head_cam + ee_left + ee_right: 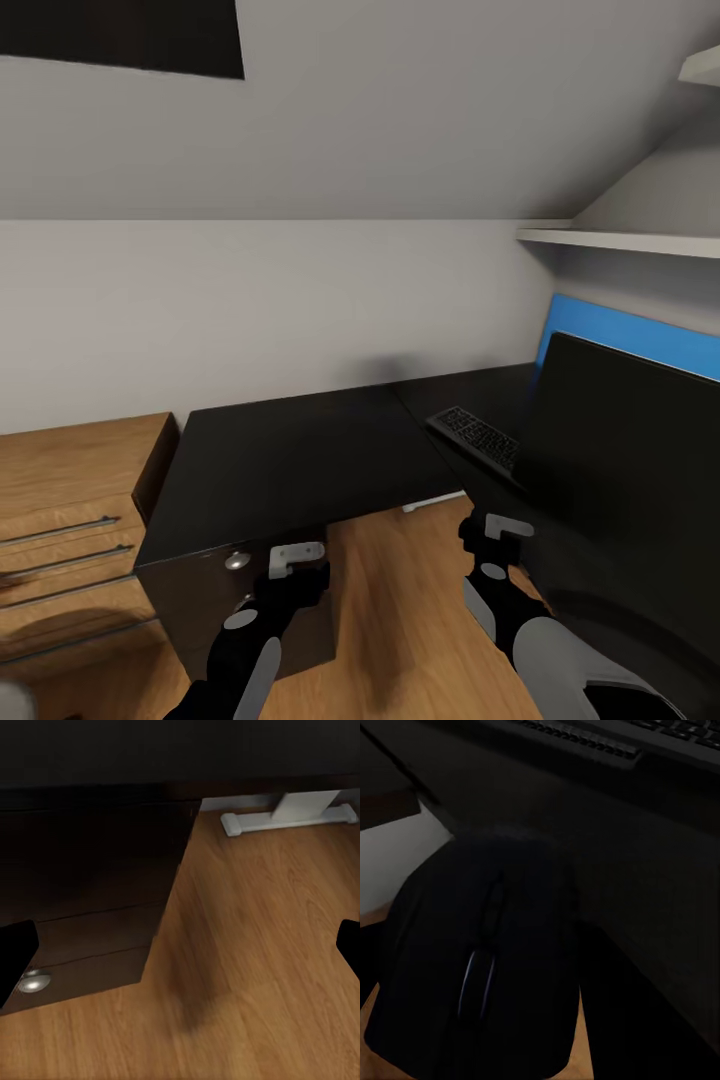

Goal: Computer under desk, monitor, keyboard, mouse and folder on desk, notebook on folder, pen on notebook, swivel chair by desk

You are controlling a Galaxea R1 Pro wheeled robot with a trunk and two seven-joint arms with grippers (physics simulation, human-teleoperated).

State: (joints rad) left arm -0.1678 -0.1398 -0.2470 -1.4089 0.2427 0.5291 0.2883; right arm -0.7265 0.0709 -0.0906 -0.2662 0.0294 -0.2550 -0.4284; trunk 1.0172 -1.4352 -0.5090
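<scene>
The black desk (300,450) runs along the wall and turns right, with its blue back panel (640,335) behind the monitor (620,450). The keyboard (475,437) lies in front of the screen. My right gripper (497,528) hovers at the desk's inner edge, shut on the black mouse (484,952), which hangs close to the wrist camera just short of the keyboard (585,739). My left gripper (297,558) is open and empty, low over the floor beside a dark drawer cabinet with round silver knobs, part of the desk.
An oak drawer unit (70,520) with bar handles stands left of the desk. A white desk foot (289,814) rests on the oak floor (255,967). White shelves (620,240) hang above the monitor under the sloped grey wall.
</scene>
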